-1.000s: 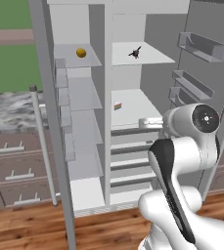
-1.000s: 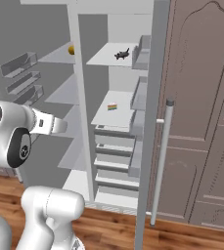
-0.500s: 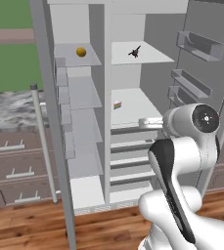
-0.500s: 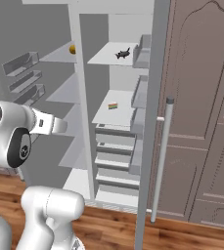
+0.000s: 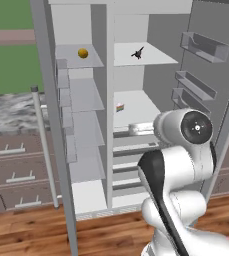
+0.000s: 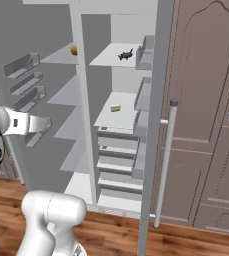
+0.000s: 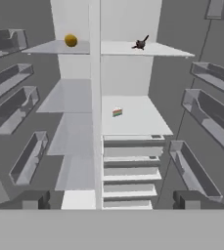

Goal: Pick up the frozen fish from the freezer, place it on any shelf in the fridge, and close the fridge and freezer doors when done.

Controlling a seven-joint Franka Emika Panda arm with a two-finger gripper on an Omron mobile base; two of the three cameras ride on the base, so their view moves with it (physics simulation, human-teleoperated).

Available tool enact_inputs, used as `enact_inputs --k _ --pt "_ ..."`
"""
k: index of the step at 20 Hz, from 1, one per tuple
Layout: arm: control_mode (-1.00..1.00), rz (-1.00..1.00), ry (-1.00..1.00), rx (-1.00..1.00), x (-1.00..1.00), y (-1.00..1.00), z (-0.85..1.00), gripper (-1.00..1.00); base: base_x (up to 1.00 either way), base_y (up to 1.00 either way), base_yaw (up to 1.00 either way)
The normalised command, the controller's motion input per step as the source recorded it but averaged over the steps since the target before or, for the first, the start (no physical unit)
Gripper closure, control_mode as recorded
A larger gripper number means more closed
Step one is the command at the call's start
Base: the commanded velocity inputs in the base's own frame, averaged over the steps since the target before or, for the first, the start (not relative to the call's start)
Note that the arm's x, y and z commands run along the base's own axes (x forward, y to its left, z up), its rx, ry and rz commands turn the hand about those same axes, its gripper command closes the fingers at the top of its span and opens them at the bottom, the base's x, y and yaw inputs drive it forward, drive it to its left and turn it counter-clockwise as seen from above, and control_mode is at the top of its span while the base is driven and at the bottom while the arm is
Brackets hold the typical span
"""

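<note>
One dark fish [image 7: 141,44], one yellow ball [image 7: 71,40], one striped block [image 7: 117,113].

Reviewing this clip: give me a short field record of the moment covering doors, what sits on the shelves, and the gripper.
doors: both open
left compartment, top shelf: yellow round item
right compartment, top shelf: small dark fish-shaped item
right compartment, middle shelf: small multicoloured item
right compartment, below: stacked drawers, closed
gripper: open, empty, facing the shelves, touching nothing
task progress: nothing picked up yet
</note>
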Motion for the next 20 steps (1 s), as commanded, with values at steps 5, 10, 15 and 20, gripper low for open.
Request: enact_inputs --k 5,10,15,20 --pt "-1.00 0.02 -0.03 -0.31 -0.47 1.00 0.70 -1.00 0.00 0.00 0.00" --pt "-1.00 0.06 -0.02 -0.29 -0.03 1.00 0.36 -1.00 0.00 0.00 0.00" --pt "-1.00 0.05 0.00 -0.23 0.10 1.00 0.10 -1.00 0.00 0.00 0.00" --pt "-1.00 0.08 0.00 -0.21 0.39 1.00 0.02 -1.00 0.00 0.00 0.00"
